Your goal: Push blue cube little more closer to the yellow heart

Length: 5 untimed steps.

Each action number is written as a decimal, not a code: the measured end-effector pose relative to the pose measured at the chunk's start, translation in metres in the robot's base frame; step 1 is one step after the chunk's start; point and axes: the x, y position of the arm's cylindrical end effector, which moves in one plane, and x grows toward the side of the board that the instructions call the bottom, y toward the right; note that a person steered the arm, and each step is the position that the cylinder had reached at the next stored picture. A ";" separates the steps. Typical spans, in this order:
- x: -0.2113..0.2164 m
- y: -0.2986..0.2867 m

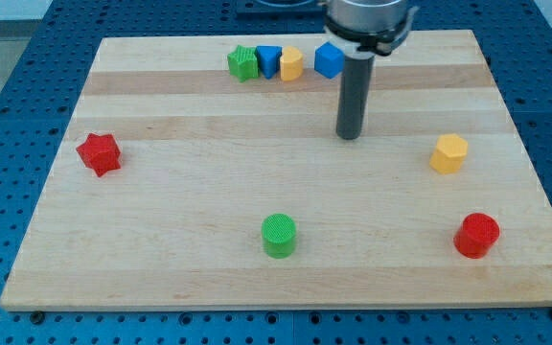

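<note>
Camera view, wooden board [209, 192], blue pegboard [27, 57]

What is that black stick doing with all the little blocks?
A robot arm slides its rod across a wooden board to nudge blocks. My tip sits just below the blue cube, not touching it. The yellow heart is a small gap to the cube's left, in a row with another blue block and a green one. The cube is meant to go a little closer to the heart. The other blocks lie far off.
</note>
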 end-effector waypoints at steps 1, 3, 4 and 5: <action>-0.050 0.015; -0.087 0.023; -0.109 0.024; -0.119 0.024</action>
